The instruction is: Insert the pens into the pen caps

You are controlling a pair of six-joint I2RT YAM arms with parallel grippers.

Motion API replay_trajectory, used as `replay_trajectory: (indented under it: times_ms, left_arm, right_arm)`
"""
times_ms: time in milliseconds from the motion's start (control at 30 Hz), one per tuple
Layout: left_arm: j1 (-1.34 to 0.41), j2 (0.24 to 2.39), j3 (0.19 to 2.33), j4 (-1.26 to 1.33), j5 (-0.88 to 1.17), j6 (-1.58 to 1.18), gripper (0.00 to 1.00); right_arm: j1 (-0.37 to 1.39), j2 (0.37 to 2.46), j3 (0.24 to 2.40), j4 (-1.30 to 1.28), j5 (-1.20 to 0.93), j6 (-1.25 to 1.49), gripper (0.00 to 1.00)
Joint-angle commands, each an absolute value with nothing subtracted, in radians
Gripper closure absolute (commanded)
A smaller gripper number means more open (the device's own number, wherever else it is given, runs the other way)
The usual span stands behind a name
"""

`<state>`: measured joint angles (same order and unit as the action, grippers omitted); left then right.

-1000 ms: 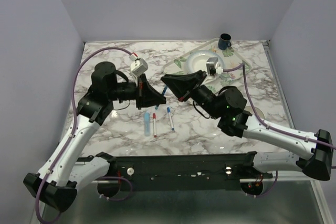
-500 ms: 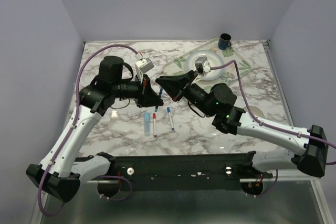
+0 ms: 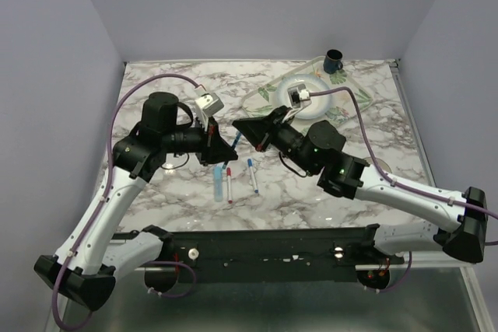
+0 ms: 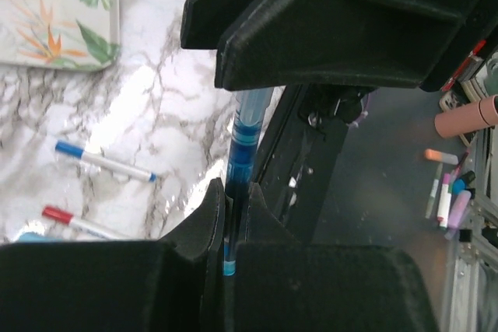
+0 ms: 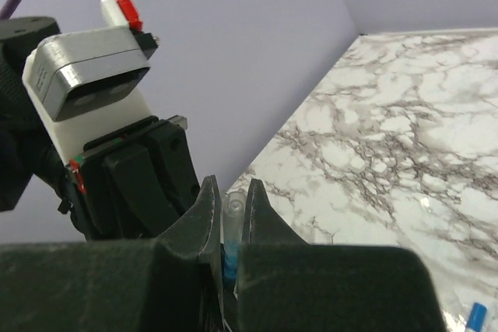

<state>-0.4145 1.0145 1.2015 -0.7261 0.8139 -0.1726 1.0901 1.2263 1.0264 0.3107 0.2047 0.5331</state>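
Right tool pinches a blue, clear-tipped pen.

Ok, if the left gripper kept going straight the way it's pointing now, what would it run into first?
The right gripper, most likely: its black fingers sit just ahead of the left gripper, with the blue pen bridging the gap between them. Depth is hard to judge.

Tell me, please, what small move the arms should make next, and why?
The left pincer grips a slim blue marker pen; the right pincer grips a pale translucent plastic cap at its tip. Full seating isn't evident, so probably press them gently together along the pen.
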Motion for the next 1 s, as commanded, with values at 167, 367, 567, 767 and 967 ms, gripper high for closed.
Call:
replay_trajectory:
  times_ms: [167, 367, 567, 767, 967]
  left_arm:
    - [-0.347, 0.888, 0.99, -0.06, 0.752, -0.29, 1.0]
    - [-0.347, 0.821, 0.898, -0.146, 0.723, -0.261, 1.0]
    - [-0.347, 0.762, 0.812, -0.207, 0.602, -0.288, 1.0]
    - [-0.347, 0.802, 0.756, -0.394, 0.177, -0.388, 1.0]
    - [-0.345, 0.942, 0.709, -0.455, -0.086, -0.515, 1.0]
  right_arm:
    - [1.23, 1.236, 1.212, -0.132, 0.222, 0.64, 0.64]
    - [1.23, 1.177, 1.236, -0.112, 0.262, 0.612, 0.39]
    - [1.23, 1.075, 1.149, -0.19, 0.314, 0.641, 0.19]
    - [1.229, 0.927, 1.033, -0.256, 0.399, 0.687, 0.16]
    - [1.23, 0.815, 0.916, -0.261, 0.423, 0.69, 0.16]
